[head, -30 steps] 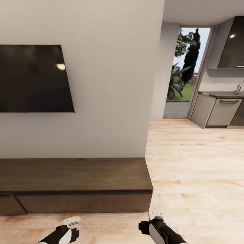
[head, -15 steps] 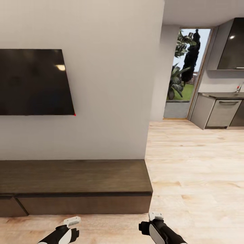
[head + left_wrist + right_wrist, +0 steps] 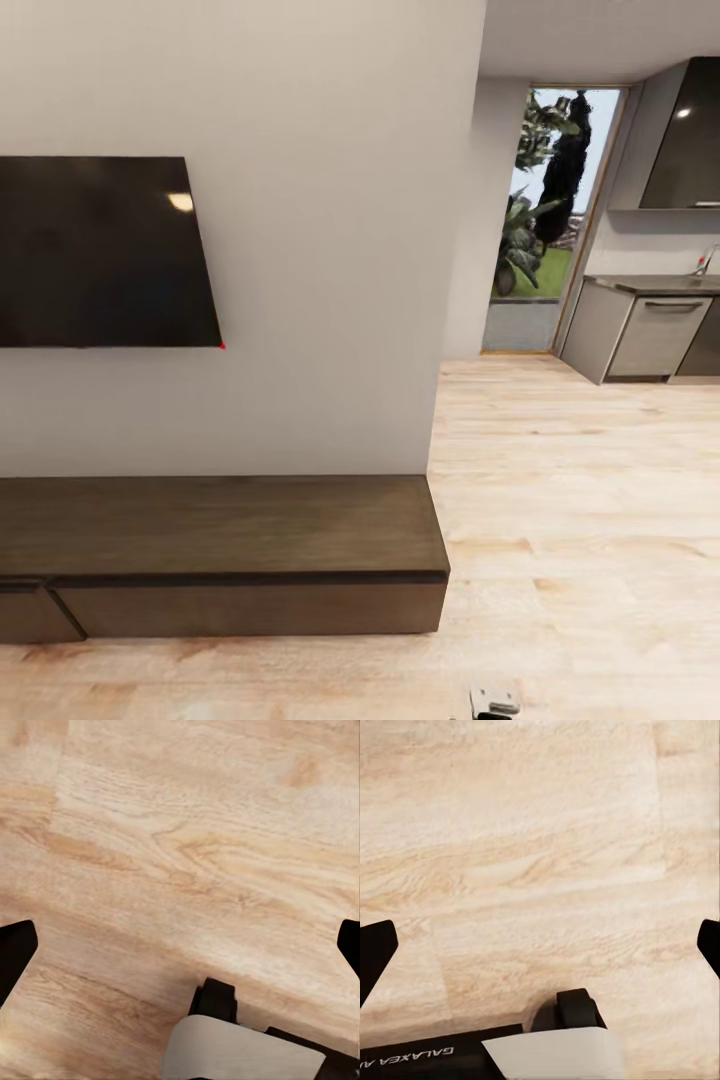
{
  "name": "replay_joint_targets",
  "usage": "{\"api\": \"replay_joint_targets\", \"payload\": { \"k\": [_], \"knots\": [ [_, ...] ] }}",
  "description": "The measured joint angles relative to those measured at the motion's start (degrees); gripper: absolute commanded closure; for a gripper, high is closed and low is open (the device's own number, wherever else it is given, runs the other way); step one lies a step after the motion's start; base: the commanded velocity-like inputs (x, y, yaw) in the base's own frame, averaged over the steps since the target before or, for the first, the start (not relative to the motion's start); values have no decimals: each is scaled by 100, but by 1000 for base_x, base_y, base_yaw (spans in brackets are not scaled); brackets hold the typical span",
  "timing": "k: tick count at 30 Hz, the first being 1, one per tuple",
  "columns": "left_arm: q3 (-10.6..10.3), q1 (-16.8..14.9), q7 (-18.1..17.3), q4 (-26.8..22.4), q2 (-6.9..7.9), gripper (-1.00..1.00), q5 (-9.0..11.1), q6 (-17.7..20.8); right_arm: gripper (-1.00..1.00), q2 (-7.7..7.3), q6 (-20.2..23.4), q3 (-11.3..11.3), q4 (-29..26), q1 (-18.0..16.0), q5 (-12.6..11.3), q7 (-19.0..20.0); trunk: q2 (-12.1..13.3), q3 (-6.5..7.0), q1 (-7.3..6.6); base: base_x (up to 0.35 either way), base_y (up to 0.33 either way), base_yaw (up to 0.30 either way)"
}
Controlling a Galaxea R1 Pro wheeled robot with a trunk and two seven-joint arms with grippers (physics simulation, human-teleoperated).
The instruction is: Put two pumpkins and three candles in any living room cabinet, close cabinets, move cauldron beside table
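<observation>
The long dark-brown cabinet (image 3: 230,545) stands against the white wall below the TV, and the drawer fronts I can see are shut. The tip of my right gripper (image 3: 495,703) pokes up at the bottom edge of the head view, over the plank floor in front of the cabinet's right end. In the wrist views, my left gripper (image 3: 180,945) and right gripper (image 3: 540,945) both hang open over bare floor, with nothing between the fingers. The pumpkins, candles, cauldron and table are out of view.
A black wall TV (image 3: 100,250) hangs above the cabinet. Light wood floor (image 3: 580,520) runs right past the wall's corner toward grey kitchen units (image 3: 650,335) and a glass door (image 3: 545,220) with plants outside.
The whole picture has slid slightly downward, so the camera has moved. Both grippers have dropped lower in the head view.
</observation>
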Motion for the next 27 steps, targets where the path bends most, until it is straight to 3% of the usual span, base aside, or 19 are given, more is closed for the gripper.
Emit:
{"api": "replay_joint_targets", "payload": {
  "k": [4, 6, 12, 27],
  "knots": [
    [-11, 320, 0, 49, 5, -100, -10, -161, -100, -163, -368, 13, 195, 121, -44, 0, 160, 72, -88, 0, 0, 0],
    [-9, 512, 0, 57, 6, -100, -10, -305, -100, -194, -503, 3, 223, 371, -60, 0, 241, 107, -132, 0, 0, 0],
    [-13, 938, 0, 67, 14, -100, -12, -518, -100, -226, -598, -4, 239, 673, -64, 5, 481, 216, -264, 0, 0, 0],
    [-32, 1499, 0, 87, 15, -100, -7, -1103, -100, -271, -664, -15, 240, 1209, -48, -14, 1083, 485, -593, 0, 0, 0]
  ]
}}
